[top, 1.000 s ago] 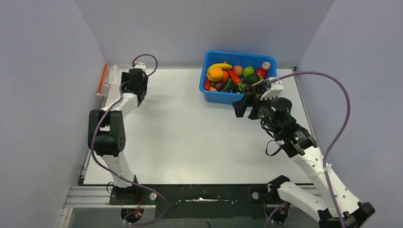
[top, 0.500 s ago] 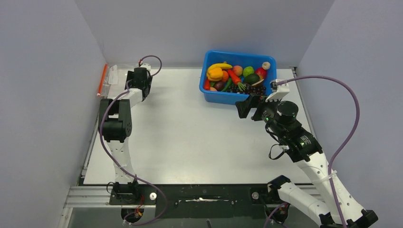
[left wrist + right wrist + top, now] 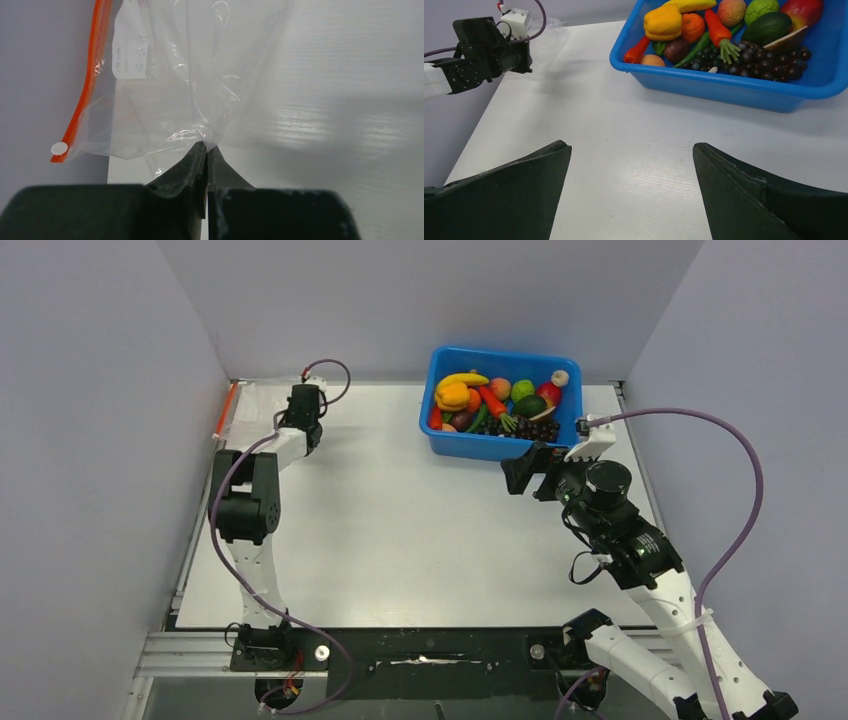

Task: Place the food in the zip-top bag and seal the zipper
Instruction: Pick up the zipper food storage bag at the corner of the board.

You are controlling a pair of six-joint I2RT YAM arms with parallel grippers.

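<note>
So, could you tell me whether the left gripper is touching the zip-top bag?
Touching. The left wrist view shows the left gripper, jaws shut, pinching a fold of the zip-top bag.

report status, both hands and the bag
Left hand shut on zip-top bag at far-left wall. Right hand open, empty, short of blue bin. Food in bin. No obstruction seen.

Bright, even overhead light leaves streaky glare and a soft shadow on the table (image 3: 350, 60) right of the zip-top bag (image 3: 165, 100), while the left gripper (image 3: 206, 148) below it looks blurred.
</note>
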